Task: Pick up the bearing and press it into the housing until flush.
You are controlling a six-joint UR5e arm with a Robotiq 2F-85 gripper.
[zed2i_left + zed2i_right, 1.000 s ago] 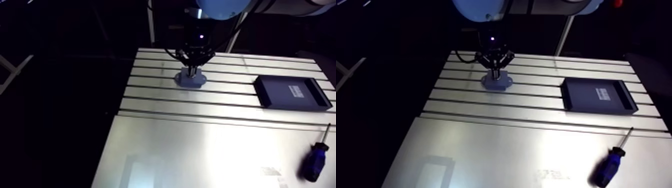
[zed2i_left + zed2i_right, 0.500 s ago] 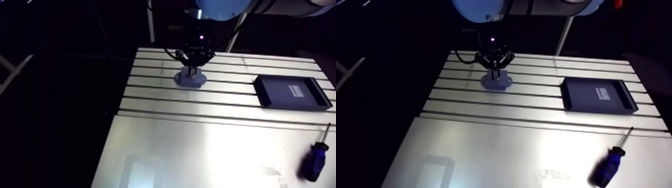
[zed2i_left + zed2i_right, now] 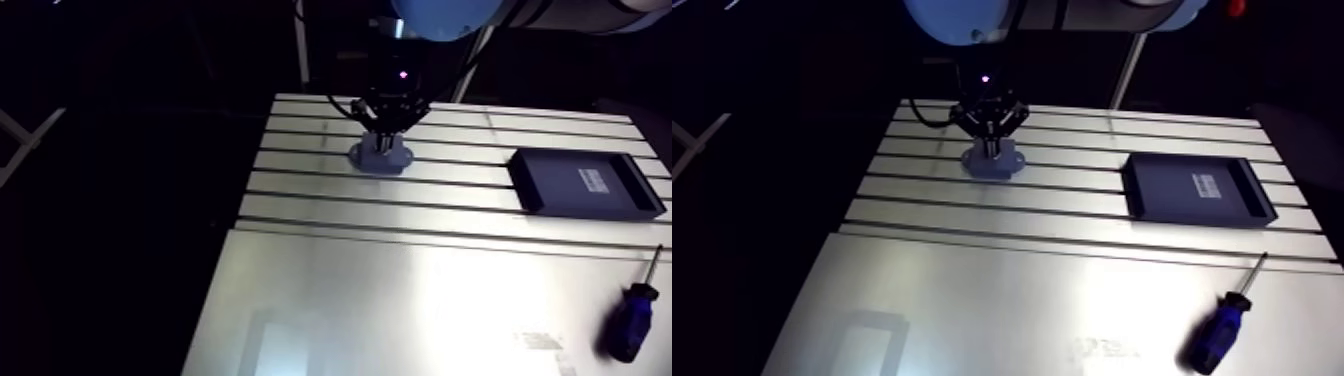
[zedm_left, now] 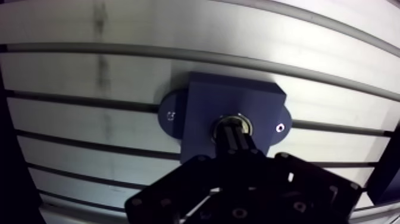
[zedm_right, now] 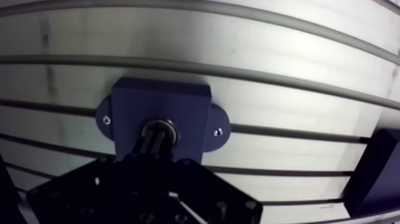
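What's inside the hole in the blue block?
The hole in the blue block holds a shiny metal bearing. The gripper, fingers closed, covers its middle, so what lies under the tips cannot be seen.

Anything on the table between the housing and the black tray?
Nothing. In the arm view, only the bare slotted table lies between the housing and the black tray.

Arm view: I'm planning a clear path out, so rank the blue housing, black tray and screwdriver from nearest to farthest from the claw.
1. The blue housing, directly under the claw, on the slotted table.
2. The black tray, off to one side on the same slotted part.
3. The screwdriver, farthest, on the smooth plate towards the camera.
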